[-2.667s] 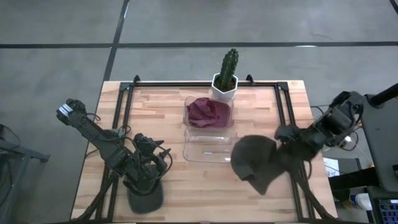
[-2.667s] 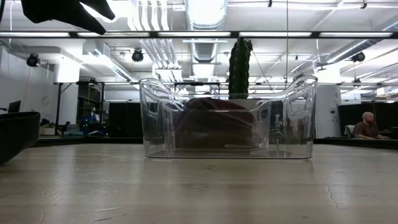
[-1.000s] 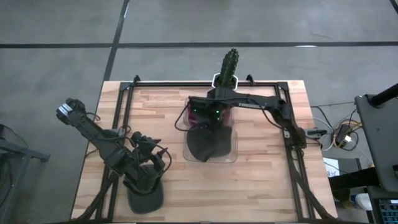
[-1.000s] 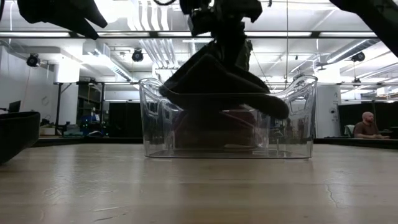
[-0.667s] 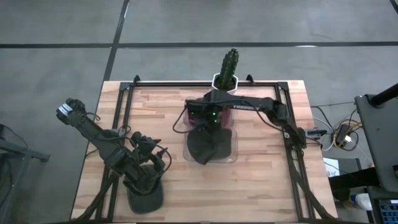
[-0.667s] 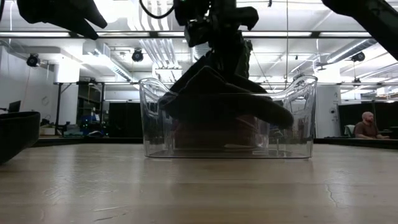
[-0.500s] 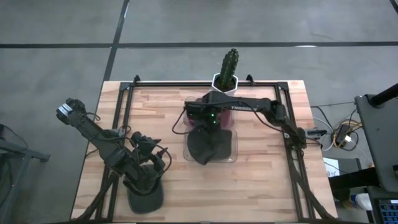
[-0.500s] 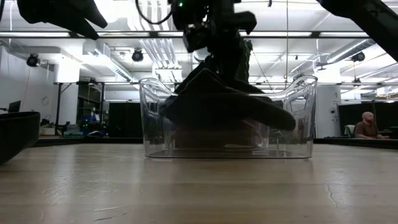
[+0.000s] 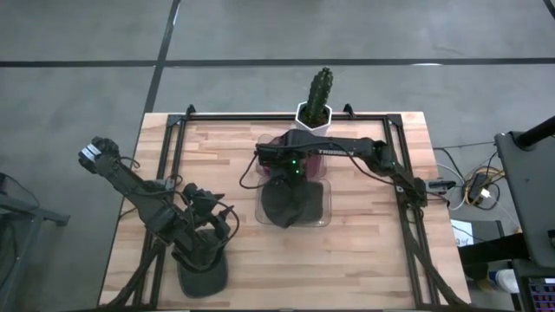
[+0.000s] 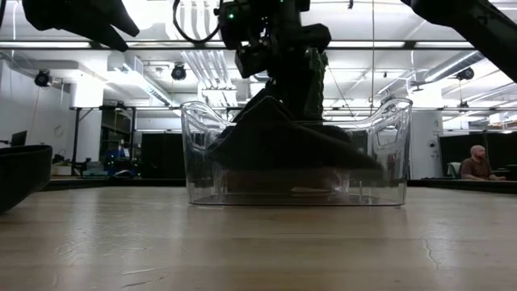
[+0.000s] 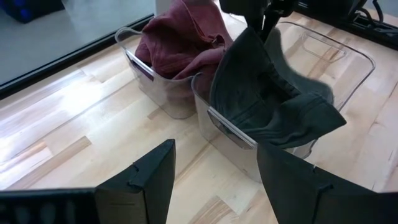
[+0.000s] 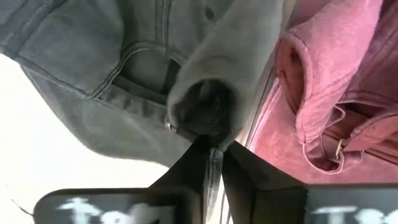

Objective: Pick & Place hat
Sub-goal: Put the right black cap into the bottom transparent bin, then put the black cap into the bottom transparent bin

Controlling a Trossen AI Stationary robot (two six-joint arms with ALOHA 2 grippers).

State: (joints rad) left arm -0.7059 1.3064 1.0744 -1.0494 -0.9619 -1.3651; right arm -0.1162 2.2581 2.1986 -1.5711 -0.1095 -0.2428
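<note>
A dark grey cap (image 9: 291,204) hangs from my right gripper (image 9: 291,166) inside the near one of two clear bins (image 9: 323,217). The low view shows the cap (image 10: 291,145) sunk below the bin rim, with the gripper (image 10: 279,48) above it. From the left wrist I see the cap (image 11: 267,99) in that bin too. A maroon hat (image 9: 302,149) fills the far bin. My left gripper (image 9: 208,227) waits open near the table's near left, its fingers (image 11: 149,180) apart. My right gripper (image 12: 214,146) pinches a bunched fold of the cap's cloth (image 12: 208,102) between its two fingers, close to the cap's back opening (image 12: 146,71). It comes from above, pointing down. The cap hangs below it, its lower part down inside the near bin.
A cactus in a white pot (image 9: 315,104) stands at the far edge behind the bins. A dark rounded object (image 9: 202,276) lies by the near edge under the left arm. Black rails (image 9: 401,173) run along the table's sides. Bare wood lies left and right of the bins.
My right gripper has come across from the table's right side and down over the near bin, still shut on the cap. The cap has gone into the bin: its brim, which was out of sight in the low view, now lies below the rim.
</note>
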